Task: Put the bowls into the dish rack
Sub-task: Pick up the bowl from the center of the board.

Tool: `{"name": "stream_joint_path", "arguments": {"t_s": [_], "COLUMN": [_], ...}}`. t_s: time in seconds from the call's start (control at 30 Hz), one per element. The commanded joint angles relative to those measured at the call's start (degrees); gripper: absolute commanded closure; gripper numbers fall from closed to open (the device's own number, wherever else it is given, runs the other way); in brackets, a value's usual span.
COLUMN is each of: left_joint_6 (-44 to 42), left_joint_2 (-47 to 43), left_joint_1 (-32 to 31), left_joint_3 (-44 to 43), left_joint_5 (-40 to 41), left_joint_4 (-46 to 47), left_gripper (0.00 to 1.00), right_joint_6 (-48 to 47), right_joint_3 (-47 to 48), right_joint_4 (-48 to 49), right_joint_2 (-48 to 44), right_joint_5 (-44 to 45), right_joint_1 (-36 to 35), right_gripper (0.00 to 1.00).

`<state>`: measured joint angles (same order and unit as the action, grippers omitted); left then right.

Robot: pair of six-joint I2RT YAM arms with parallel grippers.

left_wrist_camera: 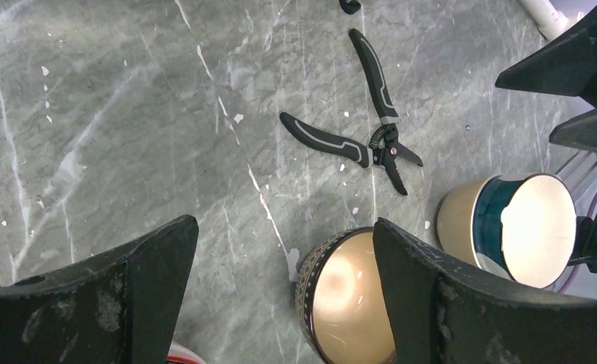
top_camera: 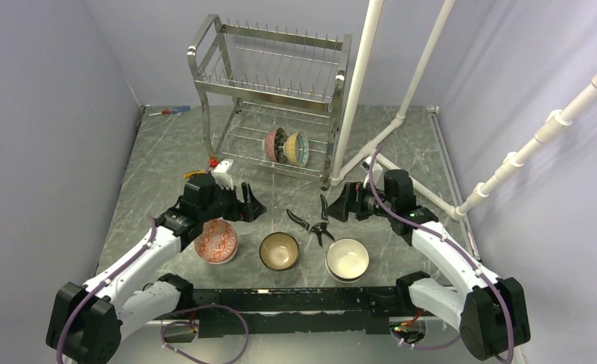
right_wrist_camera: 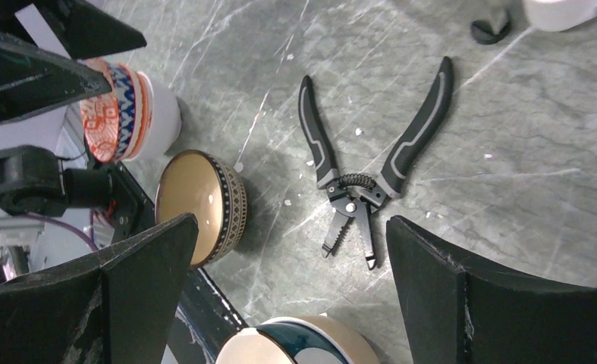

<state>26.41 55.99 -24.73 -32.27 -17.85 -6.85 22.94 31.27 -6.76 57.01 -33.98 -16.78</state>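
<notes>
Top view, dish rack (top_camera: 268,83): at the far edge of the tabletop (top_camera: 166,167); two patterned bowls (top_camera: 286,146) stand on edge in its lower tier.
Top view, near edge: red-patterned bowl (top_camera: 215,240), tan bowl (top_camera: 279,251) and white-lined bowl (top_camera: 347,259) in a row; pliers (top_camera: 314,221) just beyond.
Left wrist, left fingers (left_wrist_camera: 128,296): spread, empty; tan bowl (left_wrist_camera: 344,296) partly behind one.
Right wrist, right fingers (right_wrist_camera: 500,311): spread, empty, above the pliers (right_wrist_camera: 356,186).

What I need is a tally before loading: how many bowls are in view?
5 at least. Two stand on edge in the lower tier of the dish rack: reddish bowl, yellow bowl. Three sit on the table: red-patterned bowl, tan bowl, white bowl. Nested ones may hide beneath.
</notes>
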Motion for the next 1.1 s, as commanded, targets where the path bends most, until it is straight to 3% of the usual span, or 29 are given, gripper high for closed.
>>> {"name": "stream_joint_path", "arguments": {"t_s": [0.0, 0.27, 0.5, 0.8, 1.07], "left_joint_6": [0.4, 2.94, 6.71, 5.86, 7.21], "left_joint_2": [-2.46, -3.23, -3.09, -2.59, -2.51], "left_joint_1": [-0.22, -0.23, -0.28, -0.23, -0.23], "left_joint_3": [-0.6, -1.39, -1.87, -4.19, -4.29], "left_joint_5": [-0.66, -2.13, -3.89, 1.48, 3.56], "left_joint_4": [-0.1, 0.28, 2.38, -1.39, -1.0], "left_gripper": [0.1, 0.1, 0.11, 0.11, 0.12], "right_joint_6": [-2.06, -3.21, -3.95, -7.16, -9.41], "right_joint_3": [0.53, 4.01, 7.29, 15.01, 20.22], "right_joint_4": [3.81, 2.86, 2.14, -7.85, -15.17], "right_joint_2": [1.1, 4.42, 7.89, 17.33, 26.79], "right_joint_5": [-0.08, 8.12, 10.45, 18.31, 26.18], "right_joint_1": [-3.54, -16.33, -22.66, -30.93, -34.05], "right_gripper": [0.01, 0.02, 0.06, 0.11, 0.16]}}
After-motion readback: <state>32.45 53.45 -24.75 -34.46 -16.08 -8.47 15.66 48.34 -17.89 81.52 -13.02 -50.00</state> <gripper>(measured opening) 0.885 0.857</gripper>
